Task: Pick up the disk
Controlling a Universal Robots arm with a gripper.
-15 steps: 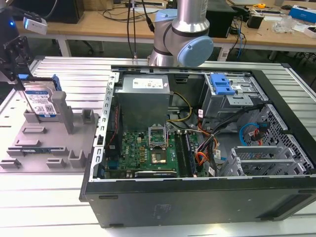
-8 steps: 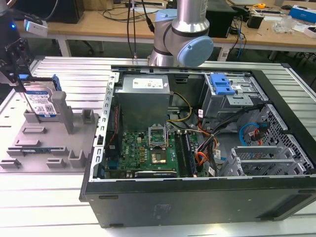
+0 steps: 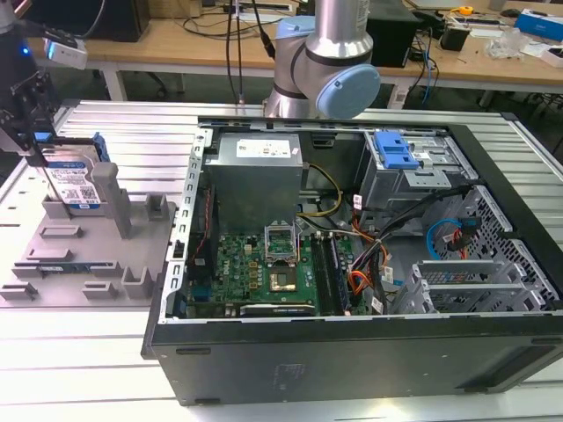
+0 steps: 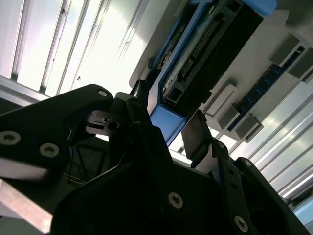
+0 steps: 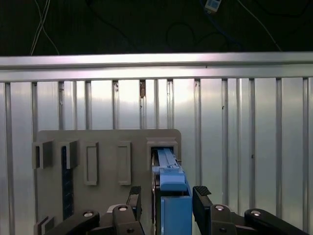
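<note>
The disk point(image 5: 168, 169) is seen standing on edge in a slot of the grey fixture point(image 5: 107, 142), flanked by the spread-apart gripper point(image 5: 167, 192), and is not yet clamped or lifted.

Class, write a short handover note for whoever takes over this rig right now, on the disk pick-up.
The end effector is open, one finger on each side of the disk, not clamped.
The disk stands upright in a slot of the grey holder, at the exterior view's left.
Done: end effector placed astride the disk.
Left: disk not yet gripped or lifted.
</note>
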